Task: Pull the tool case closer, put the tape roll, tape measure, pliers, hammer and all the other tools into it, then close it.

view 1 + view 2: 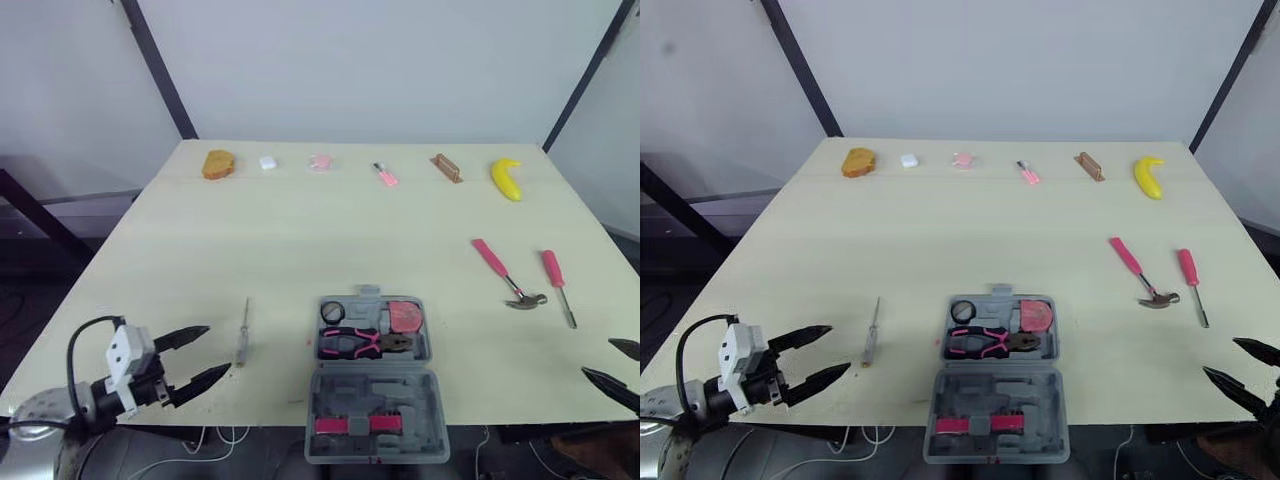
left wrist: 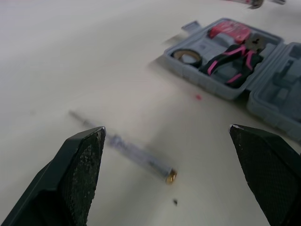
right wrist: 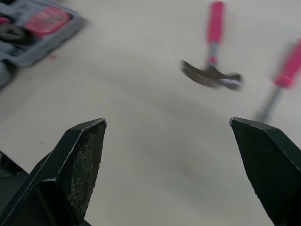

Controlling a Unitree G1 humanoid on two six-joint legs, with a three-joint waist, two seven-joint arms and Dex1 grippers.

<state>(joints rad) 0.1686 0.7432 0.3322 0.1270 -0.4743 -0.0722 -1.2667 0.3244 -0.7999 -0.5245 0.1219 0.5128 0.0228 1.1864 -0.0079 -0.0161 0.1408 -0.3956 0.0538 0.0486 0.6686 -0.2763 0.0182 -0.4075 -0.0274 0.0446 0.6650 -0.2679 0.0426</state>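
Observation:
The grey tool case (image 1: 432, 352) lies open at the table's front centre. Its tray holds a black tape roll (image 1: 333, 311), a pink tape measure (image 1: 405, 316) and pink-handled pliers (image 1: 365, 343). A pink bar (image 1: 345, 425) sits in the near half. Left of the case lies a slim grey screwdriver (image 1: 242, 333). A pink-handled hammer (image 1: 505, 272) and a pink-handled screwdriver (image 1: 557, 280) rest on the right. My left gripper (image 1: 195, 358) hovers open at the front left, just short of the slim screwdriver (image 2: 136, 153). My right gripper (image 1: 612, 365) is open at the front right edge, facing the hammer (image 3: 211, 70).
Along the far edge sit an orange bread-like piece (image 1: 218, 164), a small white object (image 1: 268, 162), a pink object (image 1: 320, 161), a small pink tool (image 1: 385, 174), a brown block (image 1: 446, 167) and a banana (image 1: 507, 178). Bare tabletop (image 1: 330, 240) spreads across the middle.

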